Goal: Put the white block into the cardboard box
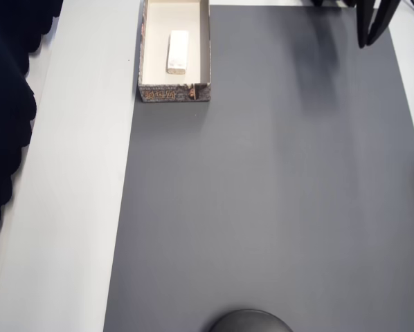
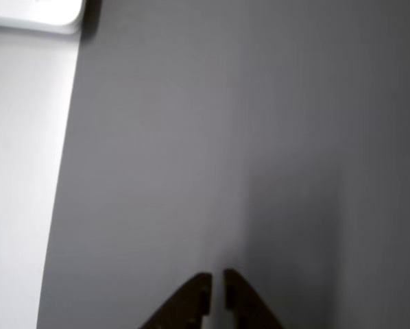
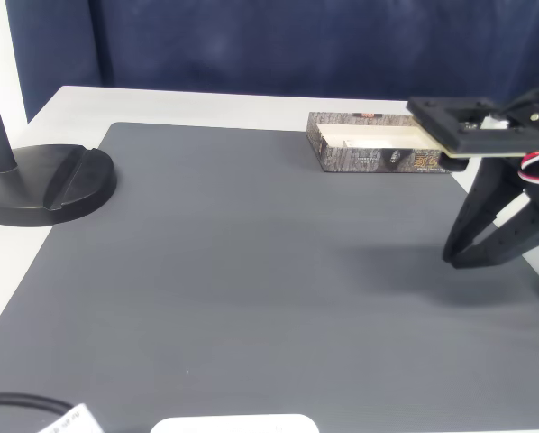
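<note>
The block (image 1: 178, 51) lies flat on the cream floor of the box (image 1: 206, 48) in the overhead view, roughly centred between the side walls, its long side running along the box's length and clear of every wall. Nothing is touching it. In the fixed view the box (image 3: 360, 159) sits at the far edge of the grey mat (image 3: 251, 262), with its inner wall visible, but the block itself cannot be made out from that low angle.

The end effector (image 3: 463, 259) hangs over the mat, well apart from the box, with its dark fingers pointing down and tips well above the mat. In the wrist view the end effector (image 2: 218, 288) has its 2 tips almost together, with just a thin slit between them and nothing held there; below them is bare grey mat. In the overhead view the dark fingers (image 1: 370, 24) show at the top right, across the mat from the box.

Judged from this, the task looks done: the block is inside the box, released, and the end effector is clear of it and empty. Nothing appears left except perhaps parking the arm. The black stand base (image 3: 44, 185) sits partly on the grey mat at the left of the fixed view, away from the work.
</note>
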`<action>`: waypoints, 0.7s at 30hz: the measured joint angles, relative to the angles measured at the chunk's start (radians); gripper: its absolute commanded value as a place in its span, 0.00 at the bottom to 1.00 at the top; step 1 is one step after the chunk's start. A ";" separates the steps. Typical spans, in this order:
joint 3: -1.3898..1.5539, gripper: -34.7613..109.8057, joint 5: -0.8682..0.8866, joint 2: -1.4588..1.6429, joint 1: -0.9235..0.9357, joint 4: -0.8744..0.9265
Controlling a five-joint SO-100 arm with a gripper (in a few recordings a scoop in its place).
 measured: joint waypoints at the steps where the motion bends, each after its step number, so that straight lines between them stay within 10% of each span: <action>1: 0.014 0.23 0.000 0.014 0.000 -0.003; 21: 0.244 0.23 -0.055 0.341 -0.034 0.014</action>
